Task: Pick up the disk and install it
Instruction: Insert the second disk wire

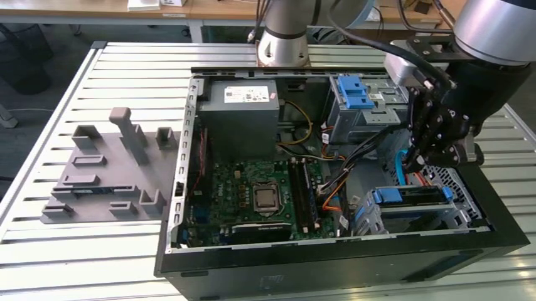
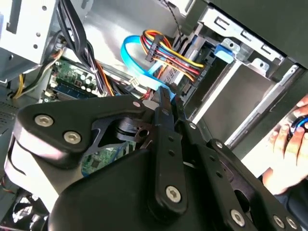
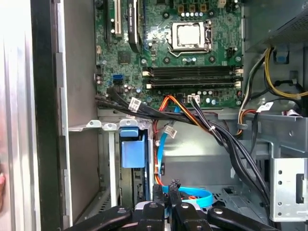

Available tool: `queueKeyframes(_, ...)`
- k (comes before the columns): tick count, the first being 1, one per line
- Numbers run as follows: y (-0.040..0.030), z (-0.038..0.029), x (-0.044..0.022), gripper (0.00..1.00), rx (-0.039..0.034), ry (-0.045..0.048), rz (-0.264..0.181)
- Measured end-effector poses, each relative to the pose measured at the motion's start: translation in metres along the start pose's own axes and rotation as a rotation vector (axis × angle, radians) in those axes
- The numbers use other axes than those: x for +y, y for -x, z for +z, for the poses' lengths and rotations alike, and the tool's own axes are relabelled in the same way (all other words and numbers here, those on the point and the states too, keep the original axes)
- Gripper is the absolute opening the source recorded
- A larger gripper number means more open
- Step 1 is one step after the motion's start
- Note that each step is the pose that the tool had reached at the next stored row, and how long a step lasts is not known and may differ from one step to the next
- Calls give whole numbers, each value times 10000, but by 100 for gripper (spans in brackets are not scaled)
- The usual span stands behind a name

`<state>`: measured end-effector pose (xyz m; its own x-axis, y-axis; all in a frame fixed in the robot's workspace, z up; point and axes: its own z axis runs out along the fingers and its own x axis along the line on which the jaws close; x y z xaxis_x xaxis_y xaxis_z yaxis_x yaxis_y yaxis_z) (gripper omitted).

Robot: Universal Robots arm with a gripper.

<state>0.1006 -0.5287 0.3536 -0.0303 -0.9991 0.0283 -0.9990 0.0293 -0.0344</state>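
While the tool [image 1: 423, 164] hangs inside the open computer case [image 1: 335, 271], on the exterior view's right side, we see its fingers drawn together, tips all but touching in both wrist views [image 2: 163, 96] [image 3: 166, 192]. We read it as closed. A blue flat cable [image 3: 192, 196] loops right at the tips; we can't tell whether it is pinched or only passing behind. The disk [image 1: 408, 195] sits in the lower drive bay at the case's near right corner in the exterior view, just below the tool. Mostly its blue frame end shows there, and again in the first wrist view [image 3: 132, 150], slotted between the bay's metal walls. The tool is not touching it. A bundle of coloured wires [image 2: 168, 50] ends in a plug just past the fingertips in the second wrist view. The upper silver cage [image 1: 362, 100] with its blue latch stands farther back, and the grey power supply [image 1: 243, 108] sits beside it toward the exterior view's left. The motherboard [image 1: 260, 188] lies flat on the case floor. On the slatted tabletop [image 1: 50, 251] left of the case sits a grey moulded fixture [image 1: 109, 172] — well apart from the tool. A person's hand [image 2: 288, 139] rests outside the case wall in the second wrist view.
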Motion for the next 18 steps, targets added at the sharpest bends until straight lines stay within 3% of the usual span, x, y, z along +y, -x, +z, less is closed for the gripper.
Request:
queueKeyframes(8, -179, 86, 41, 16, -44, -90, -2)
queueKeyframes(13, -199, 103, 75, 16, -105, -276, -1)
queueKeyframes(18, -213, 145, 78, 16, -113, -318, -4)
